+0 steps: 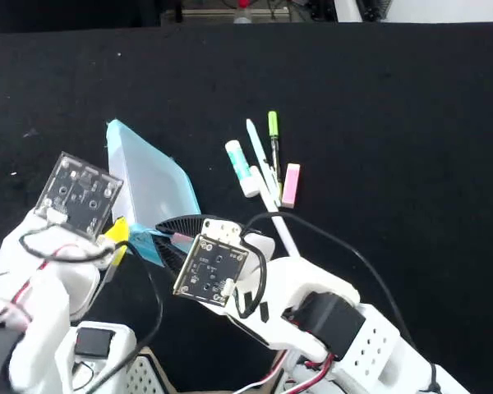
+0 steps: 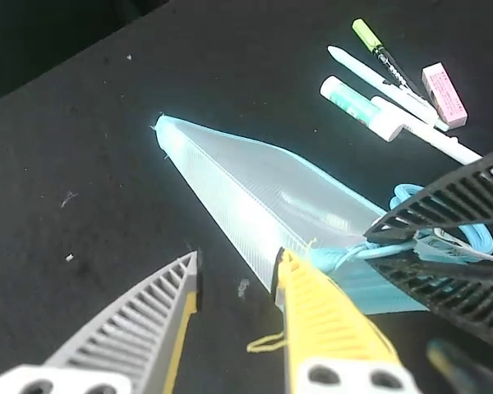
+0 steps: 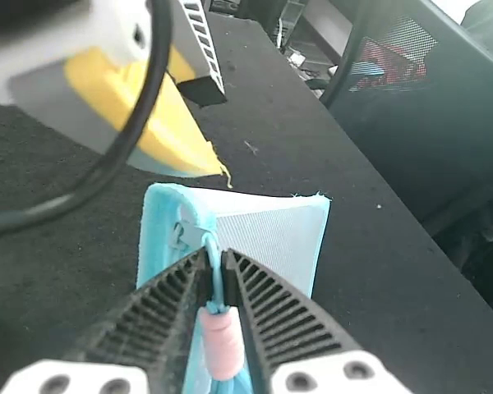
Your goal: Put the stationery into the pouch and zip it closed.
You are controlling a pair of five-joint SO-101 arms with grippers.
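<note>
The right claw (image 3: 216, 261) is clenched on the zip pull (image 3: 222, 341) at one end of the pouch (image 3: 267, 238). The left claw (image 2: 238, 258) hangs released just beside that end. The one pouch hangs from the right claw. Near it are one glue stick (image 1: 242, 168), one eraser (image 1: 291, 185), one green-capped pen (image 1: 273, 131) and two white pens (image 1: 258, 148).

- A black worktop (image 1: 411, 123) is stretching across nearly the whole high view.
- Small pale specks (image 2: 69, 258) are lying scattered on its surface.
- A small red-topped object (image 1: 243, 10), too small to identify, is standing at top centre, behind the worktop's far edge.
- A dark mesh panel (image 3: 386, 61) is standing beyond the worktop, with something red showing through it.
</note>
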